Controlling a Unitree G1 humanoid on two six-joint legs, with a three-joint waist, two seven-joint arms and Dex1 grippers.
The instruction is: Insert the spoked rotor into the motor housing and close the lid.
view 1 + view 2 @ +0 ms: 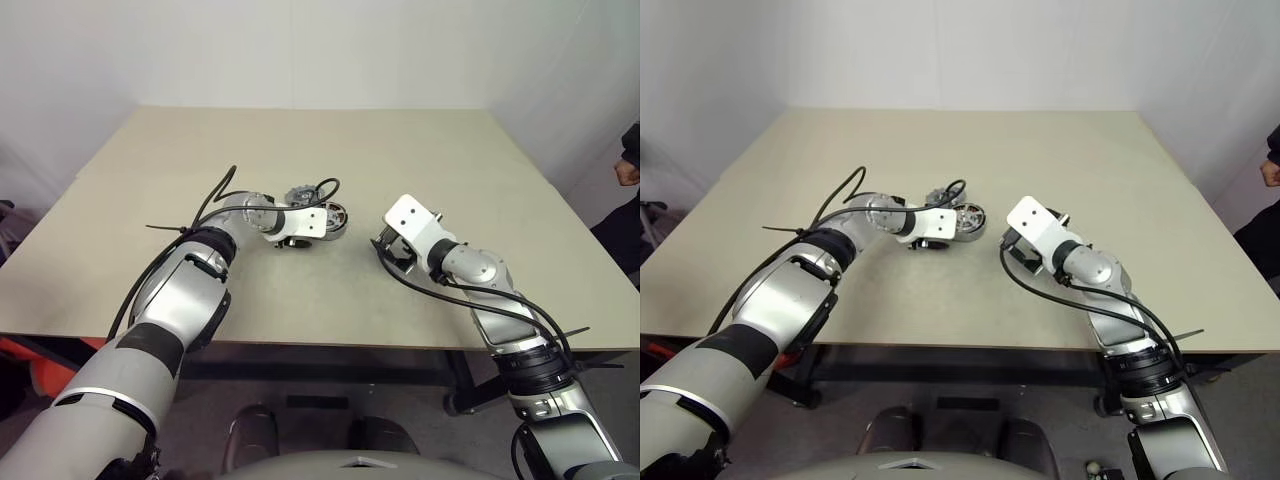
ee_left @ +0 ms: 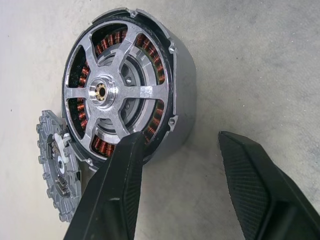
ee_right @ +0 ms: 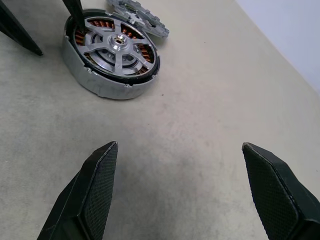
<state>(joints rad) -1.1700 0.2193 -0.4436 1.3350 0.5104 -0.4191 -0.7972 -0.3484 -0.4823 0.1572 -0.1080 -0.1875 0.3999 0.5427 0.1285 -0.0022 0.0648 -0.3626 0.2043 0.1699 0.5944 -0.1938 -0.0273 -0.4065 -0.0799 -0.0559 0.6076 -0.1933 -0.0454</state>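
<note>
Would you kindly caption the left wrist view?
Spoked rotor seated in motor housing, lid alongside, open left gripper nearby.

The shiny spoked rotor (image 2: 117, 95) sits inside the motor housing (image 2: 182, 80), copper windings showing between its spokes. The dull grey notched lid (image 2: 55, 170) lies just beside it, mid-desk (image 1: 320, 150).

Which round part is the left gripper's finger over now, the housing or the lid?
The motor housing, rotor seated inside; a finger overlaps its rim. The notched lid lies beside it.
</note>
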